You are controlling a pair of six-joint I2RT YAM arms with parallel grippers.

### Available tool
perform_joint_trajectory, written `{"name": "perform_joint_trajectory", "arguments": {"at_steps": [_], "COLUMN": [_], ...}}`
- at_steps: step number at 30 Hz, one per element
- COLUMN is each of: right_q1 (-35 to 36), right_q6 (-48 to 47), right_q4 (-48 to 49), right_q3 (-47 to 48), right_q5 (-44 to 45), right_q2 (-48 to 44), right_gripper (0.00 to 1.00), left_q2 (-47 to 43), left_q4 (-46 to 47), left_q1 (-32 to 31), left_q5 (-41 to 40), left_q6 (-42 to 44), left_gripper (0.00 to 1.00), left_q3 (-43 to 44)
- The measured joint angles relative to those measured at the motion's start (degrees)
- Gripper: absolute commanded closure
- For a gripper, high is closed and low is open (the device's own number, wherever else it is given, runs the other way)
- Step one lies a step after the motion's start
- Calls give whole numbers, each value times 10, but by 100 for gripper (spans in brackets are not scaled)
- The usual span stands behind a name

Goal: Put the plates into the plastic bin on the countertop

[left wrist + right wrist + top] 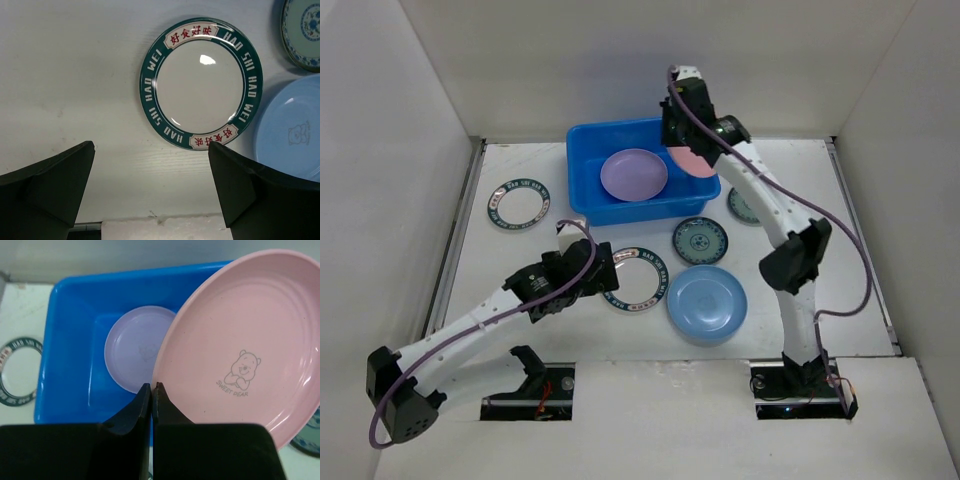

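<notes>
Left end effector (151,150) spread wide, right end effector (152,386) pinched shut

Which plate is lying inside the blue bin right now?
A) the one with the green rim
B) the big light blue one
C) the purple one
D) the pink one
C: the purple plate lies flat on the floor of the blue bin; the pink plate is pinched in the right fingers.

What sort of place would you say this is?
Probably a robot test cell, not a kitchen: white walls box in a white countertop, two arms are bolted at its near edge, plates lie around a blue bin.
</notes>
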Motion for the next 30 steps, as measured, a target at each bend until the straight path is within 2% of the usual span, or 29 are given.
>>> {"name": "perform_joint_trajectory", "arguments": {"at_steps": [6,13,23,26,28,30], "right_q1": [17,38,43,43,43,43], "right_q6": [-50,-62,-62,-64,-63,-59], "right_q4": [48,137,224,236,246,254], "right_q3": [6,-18,-14,-14,-14,-14], "right_q5": [-82,-161,-184,-178,-173,-170], "right_q2": [111,122,218,248,255,256], "right_gripper": [100,99,94,86,71,52], "left_q2": [-23,-69,-87,-87,-87,-87], "left_q4": [9,7,-14,-21,-26,-29], "left_q1": [-34,-52,-92,-108,-120,-132], "left_q5": [-1,-4,-26,-35,-41,-47], "left_q6": [-16,-37,-55,-58,-61,-62], "left_gripper": [0,0,0,0,0,0], "left_q3": [-20,-39,-42,-42,-42,-42]}}
